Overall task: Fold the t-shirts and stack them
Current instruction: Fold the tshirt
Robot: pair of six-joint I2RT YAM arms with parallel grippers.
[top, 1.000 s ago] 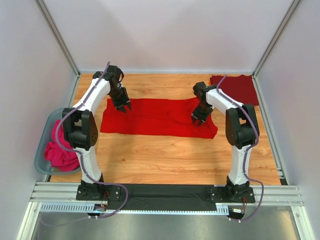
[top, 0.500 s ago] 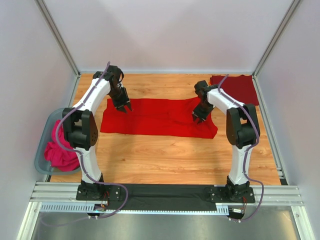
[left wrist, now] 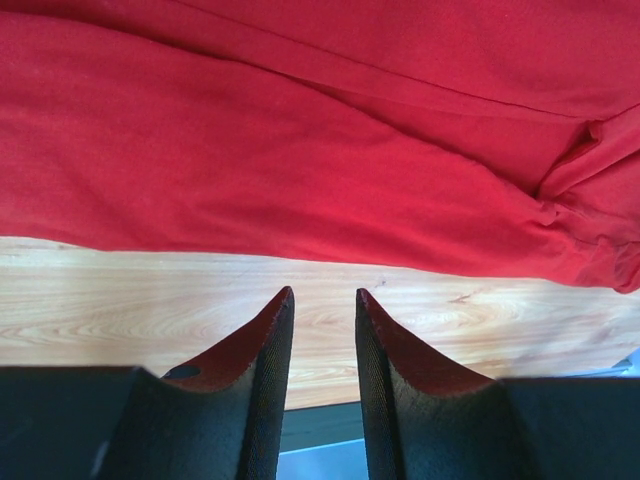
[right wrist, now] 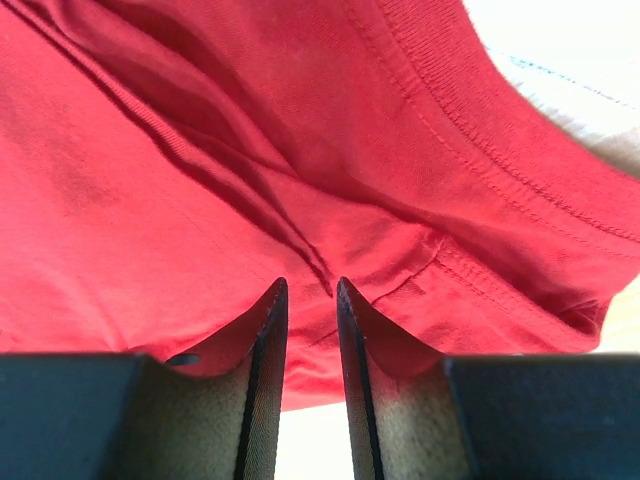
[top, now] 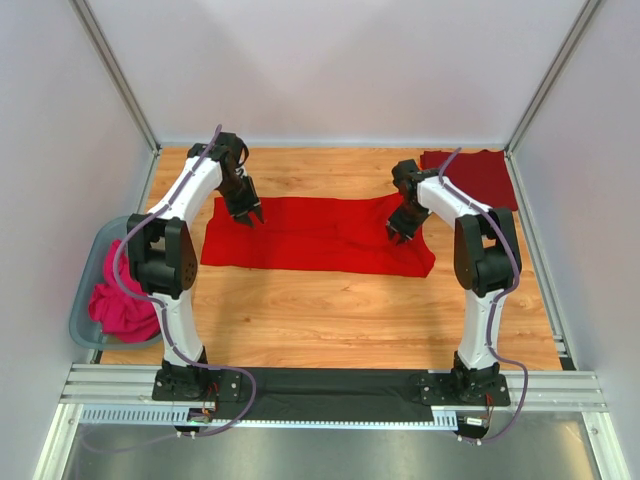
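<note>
Barely ajar end effector [right wrist: 311, 284] over t-shirt [right wrist: 150, 180]

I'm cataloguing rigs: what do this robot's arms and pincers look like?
Both the left arm and right arm have white links with bulky black joints, and a purplish cable trails along each. The left pincer and right pincer are black, with tapered wedge fingers.
</note>
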